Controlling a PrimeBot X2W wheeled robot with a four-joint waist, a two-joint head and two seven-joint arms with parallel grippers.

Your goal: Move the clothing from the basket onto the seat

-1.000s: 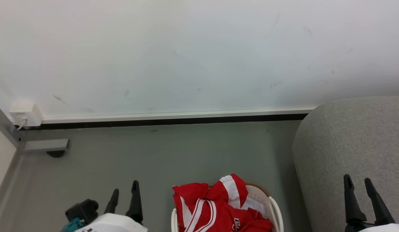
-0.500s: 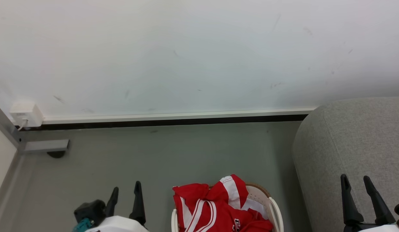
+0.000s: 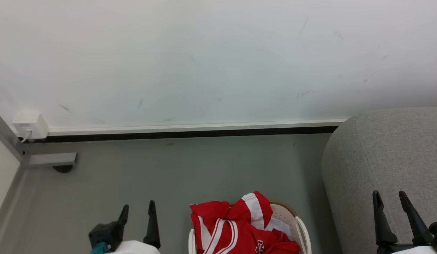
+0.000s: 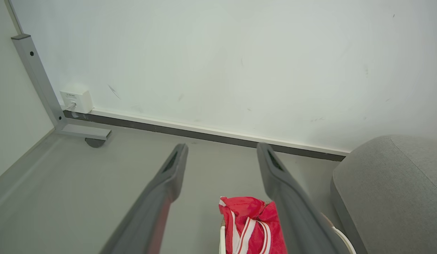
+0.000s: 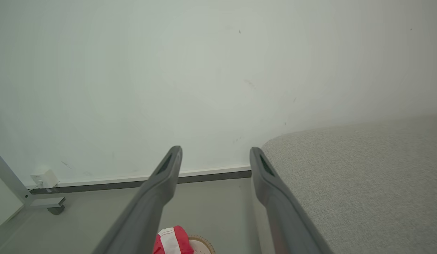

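Note:
Red clothing [image 3: 239, 225] with white stripes is heaped in the cream basket [image 3: 300, 225] at the bottom centre of the head view. The clothing [image 4: 250, 222] also shows low in the left wrist view, and a red and white bit of clothing [image 5: 171, 241] with the basket's brown rim [image 5: 204, 243] in the right wrist view. The grey seat [image 3: 384, 162] stands to the right of the basket. My left gripper [image 3: 138, 211] hangs open left of the basket, holding nothing. My right gripper [image 3: 389, 199] is open over the seat's front, empty.
A white wall with a white and black baseboard [image 3: 190, 129] runs across the back. A white socket box [image 3: 29, 124] and a grey metal frame foot [image 3: 51, 159] sit at the left. Grey floor [image 3: 186, 169] lies between the wall and the basket.
My left gripper has drawn back toward the bottom edge and shifted slightly right. My right gripper has hardly moved. The clothing and basket have not moved.

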